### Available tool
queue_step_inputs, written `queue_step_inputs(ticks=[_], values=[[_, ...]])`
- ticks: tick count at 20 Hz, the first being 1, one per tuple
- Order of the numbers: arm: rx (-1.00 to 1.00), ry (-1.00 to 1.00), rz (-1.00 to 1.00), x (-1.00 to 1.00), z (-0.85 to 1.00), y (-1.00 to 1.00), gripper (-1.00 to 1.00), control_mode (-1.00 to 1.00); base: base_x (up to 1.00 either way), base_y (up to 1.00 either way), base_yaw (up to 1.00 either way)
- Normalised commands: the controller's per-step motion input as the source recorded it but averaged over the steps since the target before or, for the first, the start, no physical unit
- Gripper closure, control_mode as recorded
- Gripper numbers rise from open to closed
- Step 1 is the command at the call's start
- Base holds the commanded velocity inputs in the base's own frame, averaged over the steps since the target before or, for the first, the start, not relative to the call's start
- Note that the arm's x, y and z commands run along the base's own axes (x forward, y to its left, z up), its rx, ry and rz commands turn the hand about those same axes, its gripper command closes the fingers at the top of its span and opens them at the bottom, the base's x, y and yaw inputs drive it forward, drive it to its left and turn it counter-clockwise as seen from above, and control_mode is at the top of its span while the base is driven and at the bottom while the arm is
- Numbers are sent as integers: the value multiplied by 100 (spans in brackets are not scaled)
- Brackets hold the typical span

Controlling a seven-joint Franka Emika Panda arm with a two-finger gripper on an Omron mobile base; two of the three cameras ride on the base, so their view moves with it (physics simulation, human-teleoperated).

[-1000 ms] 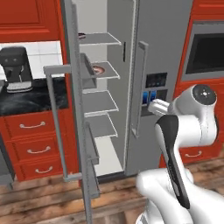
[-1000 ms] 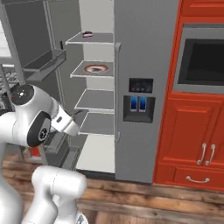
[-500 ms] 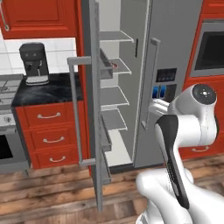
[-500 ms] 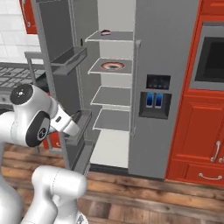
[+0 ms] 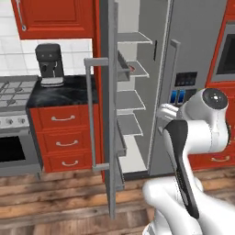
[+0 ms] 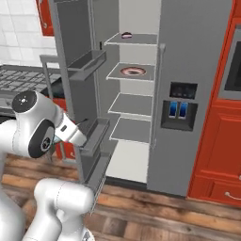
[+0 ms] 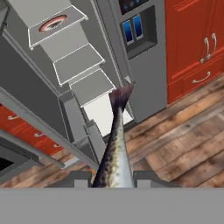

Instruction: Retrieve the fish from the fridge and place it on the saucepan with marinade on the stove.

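A long speckled fish (image 7: 114,148) with a dark tail sticks out from between my fingertips, and my gripper (image 7: 113,178) is shut on it. The hand hangs in front of the grey fridge (image 5: 193,55), near its open left door (image 5: 110,114), above the wood floor. White shelves stand in the open compartment (image 6: 132,103). The stove (image 5: 13,92) with dark grates is at the far left of the left base view, and its grates (image 6: 23,77) show behind the door in the right base view. The saucepan and the marinade are out of view.
A round plate (image 6: 133,71) lies on the second shelf and a small dark item (image 6: 126,35) on the top shelf. A coffee machine (image 5: 49,64) stands on the black counter beside the stove. Red cabinets (image 7: 197,48) flank the fridge on the right.
The base has moved, so the whole picture has shifted: the fridge slid right and the stove came into the left base view. The fish stays in my shut gripper.
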Motion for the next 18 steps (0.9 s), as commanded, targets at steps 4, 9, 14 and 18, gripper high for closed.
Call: queue_step_inputs(ticks=[4, 9, 14, 18], values=[[0, 0, 0, 0, 0, 0, 100, 100, -78, 65, 53], [0, 0, 0, 0, 0, 0, 100, 100, -74, 46, 62], [0, 0, 0, 0, 0, 0, 100, 100, -69, 35, 66], [0, 0, 0, 0, 0, 0, 100, 100, -63, 33, 67]])
